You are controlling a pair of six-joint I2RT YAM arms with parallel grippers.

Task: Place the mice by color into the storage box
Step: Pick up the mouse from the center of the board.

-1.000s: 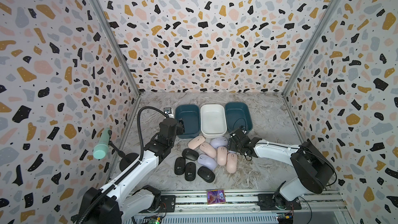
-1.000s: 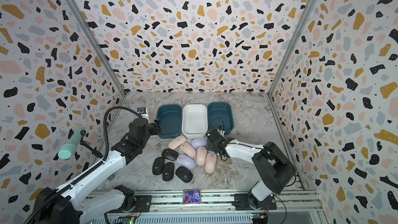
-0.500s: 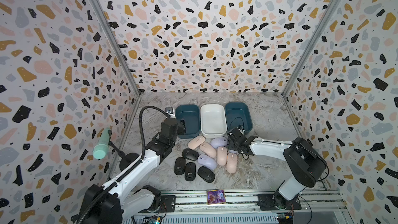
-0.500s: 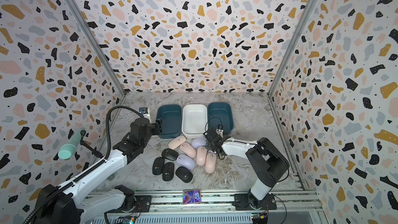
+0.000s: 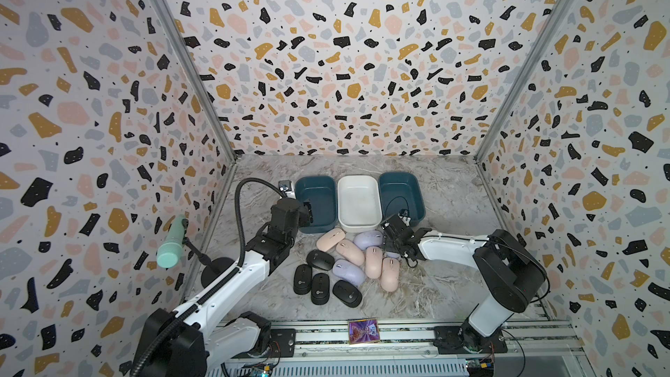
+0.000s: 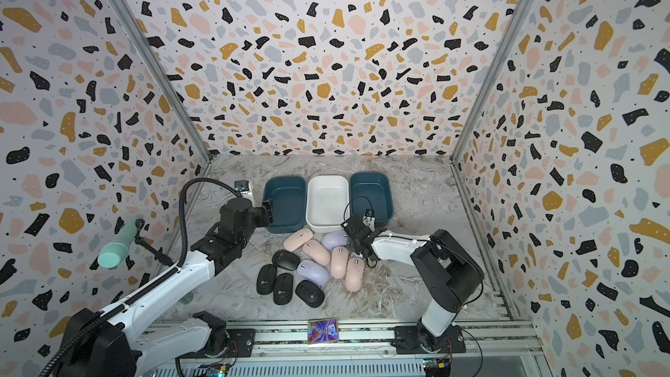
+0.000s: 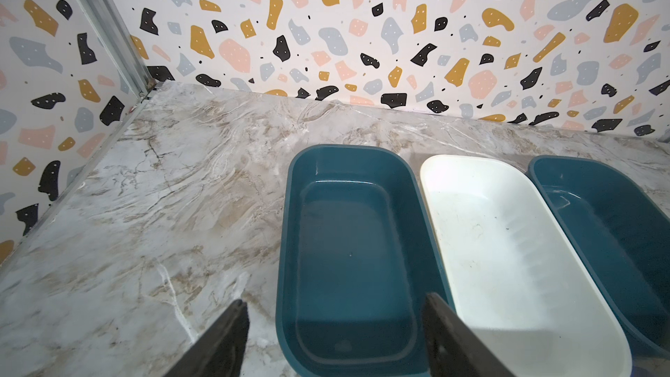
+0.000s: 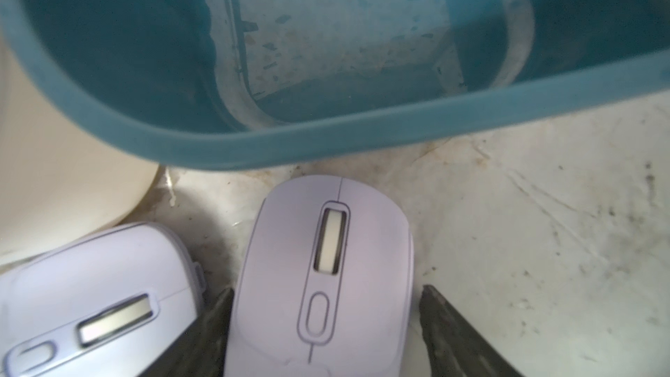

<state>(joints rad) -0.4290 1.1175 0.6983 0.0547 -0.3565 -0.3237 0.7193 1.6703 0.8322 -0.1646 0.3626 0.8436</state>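
Three oblong plastic tubs (image 5: 359, 177) are seen empty; a smooth lilac oval mouse (image 8: 322, 248) is straddled by the unclosed right gripper (image 8: 327, 288), left gripper (image 7: 336, 299) held open.

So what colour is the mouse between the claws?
Lilac mouse, clearest in the right wrist view.

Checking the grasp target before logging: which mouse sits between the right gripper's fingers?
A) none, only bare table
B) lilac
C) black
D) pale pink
B: in the right wrist view the right gripper straddles a lilac mouse that lies on the table just short of the teal bin.
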